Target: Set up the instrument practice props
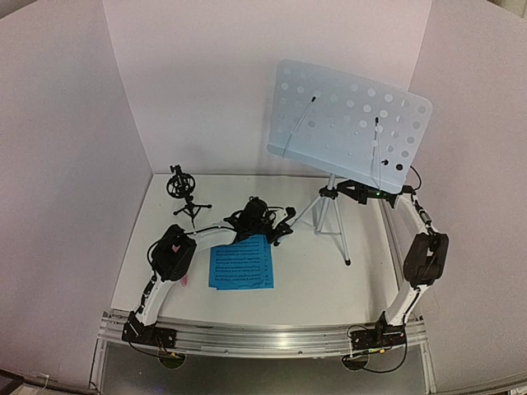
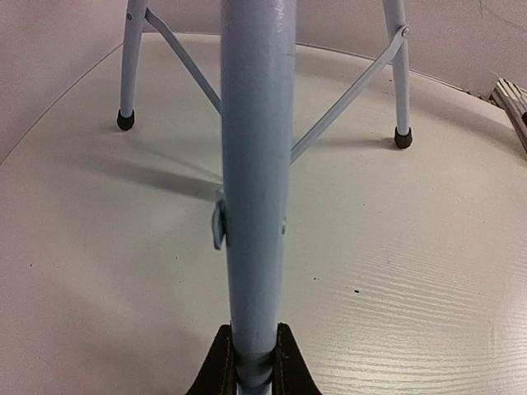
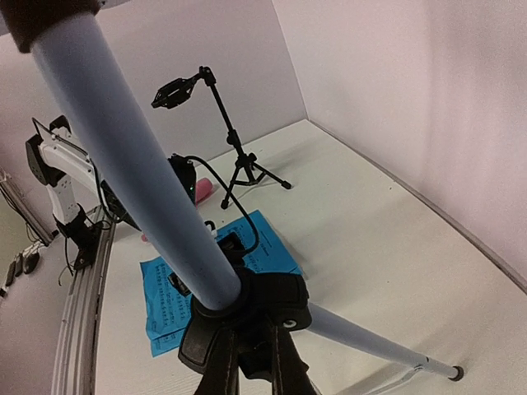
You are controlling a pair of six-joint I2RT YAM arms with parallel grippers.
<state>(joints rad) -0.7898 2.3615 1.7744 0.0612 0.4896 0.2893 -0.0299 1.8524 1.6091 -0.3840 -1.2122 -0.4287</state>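
The pale blue perforated music stand (image 1: 354, 123) stands upright on its silver tripod (image 1: 333, 218) at the back right. My left gripper (image 2: 254, 341) is shut on one tripod leg (image 2: 251, 164), low by the table. The right gripper (image 3: 255, 350) is shut on the black hub (image 3: 272, 300) where the legs meet the pole (image 3: 140, 164). Blue sheet-music pages (image 1: 241, 265) lie flat in front of the left arm. The black tripod mic holder (image 1: 183, 193) stands at the back left. Part of the pink microphone (image 3: 203, 191) shows on the table behind the left arm.
White backdrop walls close the table at the back and both sides. An aluminium rail (image 1: 263, 337) with the arm bases runs along the near edge. The tripod's two other feet (image 2: 125, 120) rest on the table. A black cable (image 3: 226, 185) loops from the left wrist.
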